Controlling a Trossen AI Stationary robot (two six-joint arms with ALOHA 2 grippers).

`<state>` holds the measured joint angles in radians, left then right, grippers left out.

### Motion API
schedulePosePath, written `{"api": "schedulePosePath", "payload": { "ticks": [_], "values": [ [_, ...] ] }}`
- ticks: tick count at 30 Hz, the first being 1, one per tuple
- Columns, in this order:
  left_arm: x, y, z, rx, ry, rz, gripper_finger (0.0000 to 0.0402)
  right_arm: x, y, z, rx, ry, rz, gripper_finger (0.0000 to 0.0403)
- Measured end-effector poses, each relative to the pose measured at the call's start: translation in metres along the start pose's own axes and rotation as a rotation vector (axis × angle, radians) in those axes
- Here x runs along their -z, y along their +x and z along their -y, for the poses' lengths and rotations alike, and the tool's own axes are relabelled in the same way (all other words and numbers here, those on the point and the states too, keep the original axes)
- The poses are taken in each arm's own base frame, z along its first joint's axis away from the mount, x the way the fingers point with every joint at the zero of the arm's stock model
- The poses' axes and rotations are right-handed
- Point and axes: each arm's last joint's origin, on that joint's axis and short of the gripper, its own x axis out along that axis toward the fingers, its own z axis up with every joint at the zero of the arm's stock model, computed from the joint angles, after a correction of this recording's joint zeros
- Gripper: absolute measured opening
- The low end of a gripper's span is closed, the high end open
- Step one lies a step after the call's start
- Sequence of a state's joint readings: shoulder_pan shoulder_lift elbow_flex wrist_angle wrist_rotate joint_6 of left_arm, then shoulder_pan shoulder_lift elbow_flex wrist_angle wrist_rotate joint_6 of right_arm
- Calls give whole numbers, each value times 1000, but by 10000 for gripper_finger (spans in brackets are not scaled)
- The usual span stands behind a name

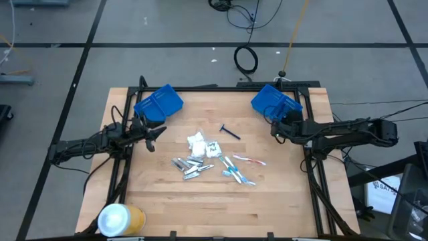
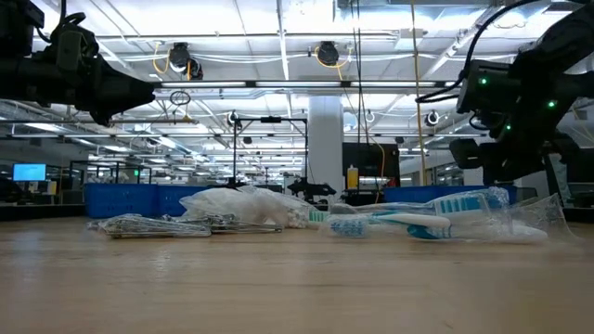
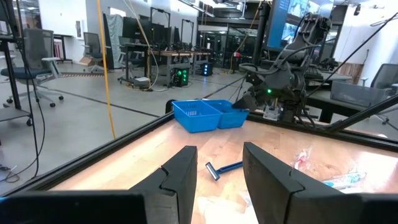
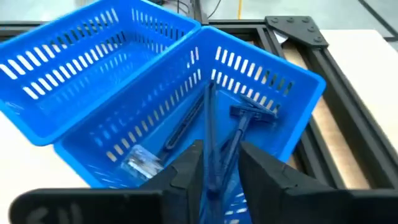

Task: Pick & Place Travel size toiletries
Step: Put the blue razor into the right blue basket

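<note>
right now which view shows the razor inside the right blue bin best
The right wrist view: it looks straight into the blue bin, where a dark blue razor lies just past the right fingers. The high view shows only the bin, the left wrist view only its far outside, and the low view only its outside.

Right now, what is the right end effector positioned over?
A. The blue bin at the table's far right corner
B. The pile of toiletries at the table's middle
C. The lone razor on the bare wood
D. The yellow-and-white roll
A: the right wrist view looks past the right end effector straight down into the blue bin, where a dark blue razor already lies; the high view places that arm at the far-right bin.
</note>
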<state>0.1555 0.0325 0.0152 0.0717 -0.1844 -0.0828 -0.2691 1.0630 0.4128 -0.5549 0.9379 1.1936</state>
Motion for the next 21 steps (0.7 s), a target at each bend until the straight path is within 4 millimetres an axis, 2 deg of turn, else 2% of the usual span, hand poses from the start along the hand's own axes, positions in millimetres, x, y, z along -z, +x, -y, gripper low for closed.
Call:
{"api": "schedulePosePath", "payload": {
  "ticks": [12, 16, 21],
  "values": [
    [0, 0, 0, 1, 0, 0, 127, -8, -2, -18, -139, -49, 50, 130],
    [0, 0, 0, 0, 0, 0, 127, -18, -7, -38, -361, -95, 52, 131],
    [0, 0, 0, 0, 0, 0, 127, -34, -28, -64, -813, -161, 118, 128]
  ]
}}
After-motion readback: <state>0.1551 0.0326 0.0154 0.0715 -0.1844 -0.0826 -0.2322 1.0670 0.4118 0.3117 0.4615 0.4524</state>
